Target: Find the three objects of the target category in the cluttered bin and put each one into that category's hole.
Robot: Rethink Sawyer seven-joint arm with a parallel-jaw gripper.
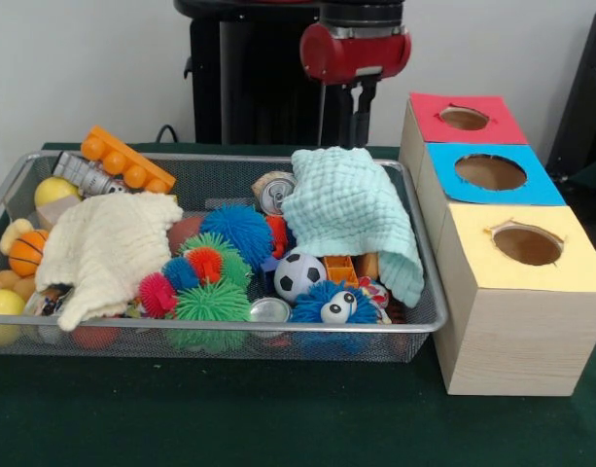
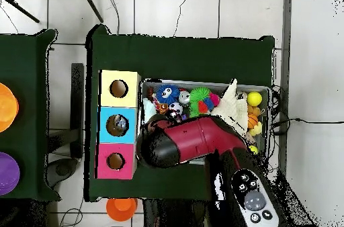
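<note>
From the front, the wire-mesh bin (image 1: 212, 255) sits on the green worktop (image 1: 229, 413), packed with toys. A cream cloth (image 1: 105, 251) covers its left part and a mint cloth (image 1: 354, 216) is draped over its right end, hanging to the mesh wall. Between them lie spiky rubber balls (image 1: 212, 282), a small soccer ball (image 1: 299, 274), a blue furry toy with eyes (image 1: 332, 304) and two metal cans, one near the far wall (image 1: 274, 192) and one at the near wall (image 1: 269, 310). No clear bottle shows among the clutter here. Just right of the bin stands the wooden box with the blue-surround hole (image 1: 490, 172) between a red-surround hole (image 1: 464, 118) and a yellow-surround hole (image 1: 527, 243). The arm's red end (image 1: 354, 51) hangs above the bin's far edge; the gripper is closed.

From overhead, the red arm (image 2: 195, 140) covers the bin's far side. Something pale lies inside the blue-surround hole (image 2: 117, 124), too small to identify.
</note>
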